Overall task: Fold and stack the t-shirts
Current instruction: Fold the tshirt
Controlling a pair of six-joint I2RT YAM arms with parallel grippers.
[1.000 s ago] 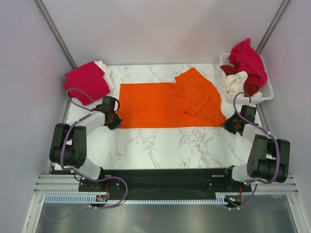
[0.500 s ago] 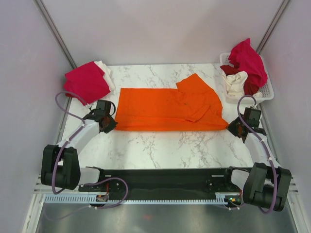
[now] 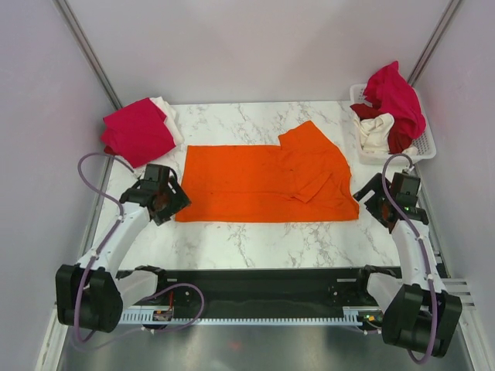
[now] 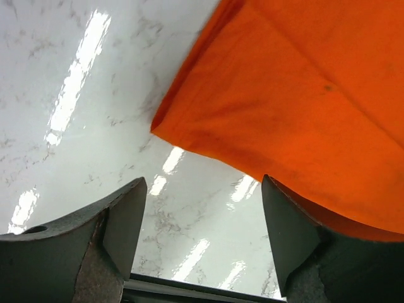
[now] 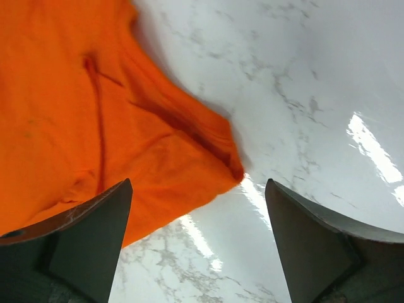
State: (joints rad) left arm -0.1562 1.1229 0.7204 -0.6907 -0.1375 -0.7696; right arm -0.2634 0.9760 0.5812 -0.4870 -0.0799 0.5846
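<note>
A bright orange t-shirt (image 3: 263, 183) lies spread flat across the middle of the marble table, a sleeve folded in at its right. My left gripper (image 3: 165, 202) stands open just off its near left corner (image 4: 165, 129), holding nothing. My right gripper (image 3: 371, 202) is open beside the near right corner (image 5: 233, 170), also holding nothing. A folded crimson-pink t-shirt (image 3: 138, 131) lies on a white one (image 3: 167, 113) at the back left. More t-shirts, crimson (image 3: 397, 94), cream (image 3: 376, 131) and dark red (image 3: 400, 139), are heaped in the basket.
A white slotted plastic basket (image 3: 425, 147) sits at the back right corner. Grey walls enclose the table (image 3: 255, 232) on three sides. A black rail (image 3: 255, 280) with the arm bases runs along the near edge.
Both grippers pulled the orange shirt's near corners toward the near edge, then let go and opened. The shirt now lies flatter and lower on the table.
</note>
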